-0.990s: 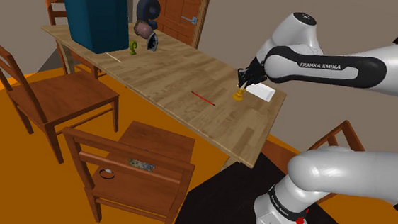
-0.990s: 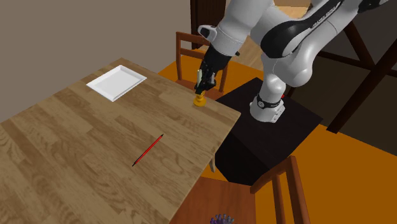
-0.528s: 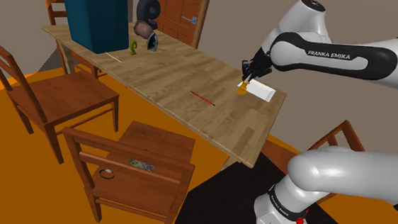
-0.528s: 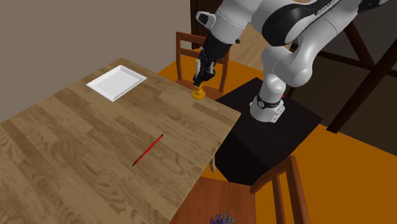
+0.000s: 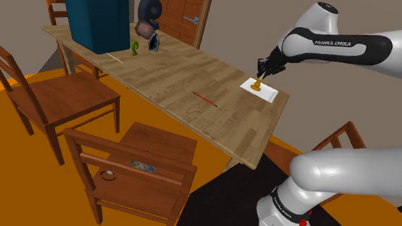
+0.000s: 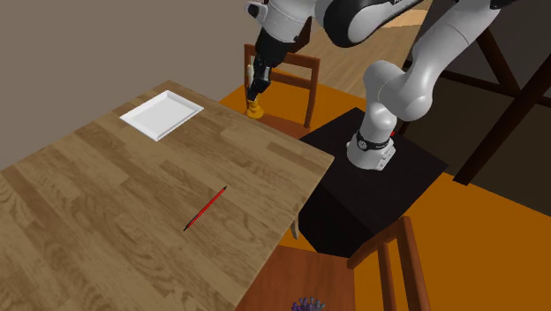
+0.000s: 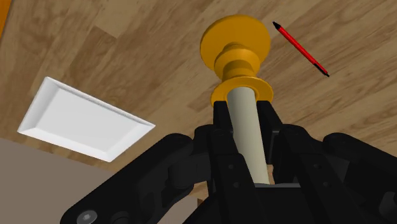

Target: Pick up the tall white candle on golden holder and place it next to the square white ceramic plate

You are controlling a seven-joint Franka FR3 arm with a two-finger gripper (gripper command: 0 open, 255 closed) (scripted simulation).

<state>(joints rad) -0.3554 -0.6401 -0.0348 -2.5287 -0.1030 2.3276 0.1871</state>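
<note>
The cream-white candle on its golden holder [image 7: 236, 60] hangs above the wooden table [image 5: 173, 75], clasped by its stem in my black gripper [image 7: 245, 121]. In the shoulder view the gripper [image 5: 261, 71] holds the golden holder [image 5: 256, 83] in line with the square white plate [image 5: 267, 93] near the table's end. In the second exterior view the gripper [image 6: 256, 84] and the holder [image 6: 255, 108] are in the air to the right of the plate [image 6: 162, 114], near the table's far edge. The plate [image 7: 83, 121] lies flat beside the gripper.
A red pencil [image 5: 205, 98] [image 6: 205, 208] [image 7: 300, 48] lies mid-table. At the table's far end stand a tall blue box [image 5: 94, 13] and some small dark objects [image 5: 148, 23]. Wooden chairs [image 5: 135, 165] line the near side. The black stand [image 6: 371, 177] sits beside the table.
The gripper has risen with the candle off the table and carried it toward the white plate, to the right in the shoulder view and up-left in the second exterior view.
</note>
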